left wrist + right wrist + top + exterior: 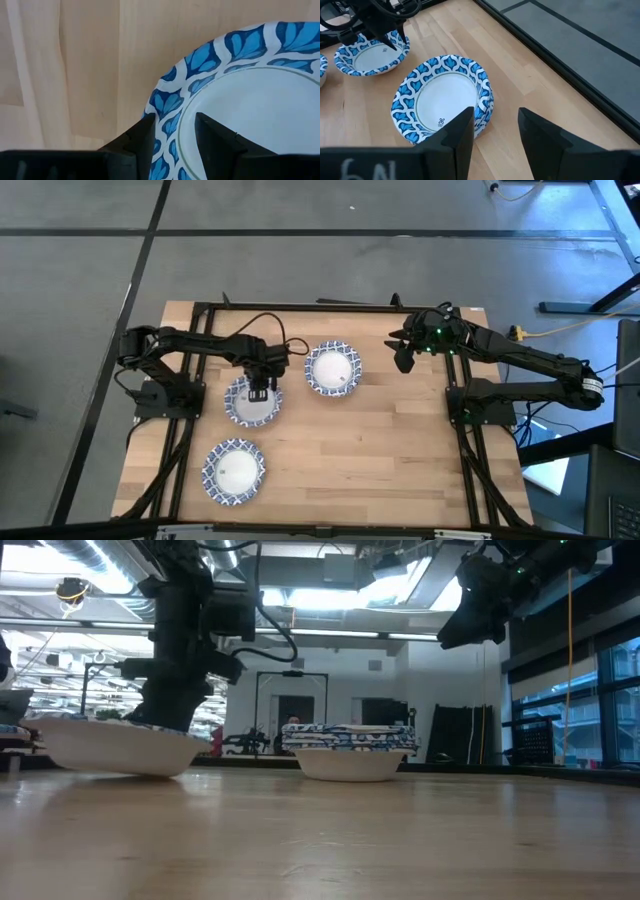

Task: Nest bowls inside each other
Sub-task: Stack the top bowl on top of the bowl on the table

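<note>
Bowls sit in three spots; left gripper [259, 390] straddles one rim, right gripper [404, 358] hovers open.

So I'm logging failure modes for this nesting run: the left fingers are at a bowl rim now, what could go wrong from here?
1. The left gripper straddles only the thin patterned rim of the middle bowl; the bowl may tilt or slip when lifted.
2. The stack of bowls by the far edge looks uneven in the low view, so another bowl may seat crooked.
3. The right gripper hovers open near that stack; both arms could crowd there.
</note>
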